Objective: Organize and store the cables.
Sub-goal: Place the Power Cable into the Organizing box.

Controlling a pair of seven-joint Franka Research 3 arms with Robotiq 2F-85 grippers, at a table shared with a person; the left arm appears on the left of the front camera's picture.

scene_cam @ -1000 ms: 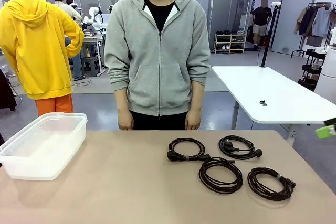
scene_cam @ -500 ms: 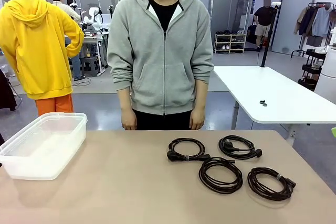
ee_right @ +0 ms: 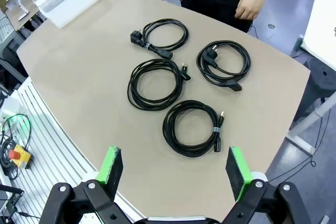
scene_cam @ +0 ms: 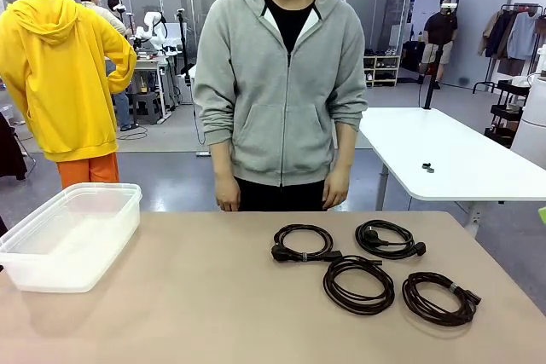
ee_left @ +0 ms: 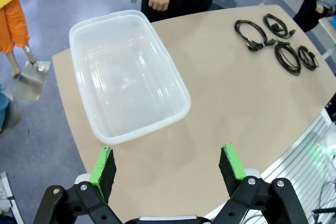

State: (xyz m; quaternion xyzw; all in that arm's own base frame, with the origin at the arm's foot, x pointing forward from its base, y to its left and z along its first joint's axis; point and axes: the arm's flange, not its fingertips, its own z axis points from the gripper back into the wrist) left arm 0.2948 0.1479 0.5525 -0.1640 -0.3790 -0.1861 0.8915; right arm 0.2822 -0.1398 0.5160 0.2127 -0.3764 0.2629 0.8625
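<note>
Both claws stood wide open and empty. The left claw point(ee_left: 166, 153) hung high over the near edge of the table point(scene_cam: 196, 296), with the clear plastic bin point(ee_left: 79, 30) at its 12 o'clock. The right claw point(ee_right: 174, 153) hung high with the 4 cables point(ee_right: 191, 128) spread from its 11 to its 1 o'clock.

Over the last second the person point(scene_cam: 286, 83) had stepped sideways toward 3 o'clock in the front view. The right claw had drawn back almost past that view's right edge. The cables had not moved. They lay in a loose cluster at 4 o'clock of the table's middle, well apart from the bin at 9 o'clock. No cable was stored yet, so the task seemed at its very start.

Both of the person's hands point(scene_cam: 228, 202) hung loose just beyond the far edge, touching nothing. Each wrist slanted forward and down over the tabletop, its fingers clear of everything.
</note>
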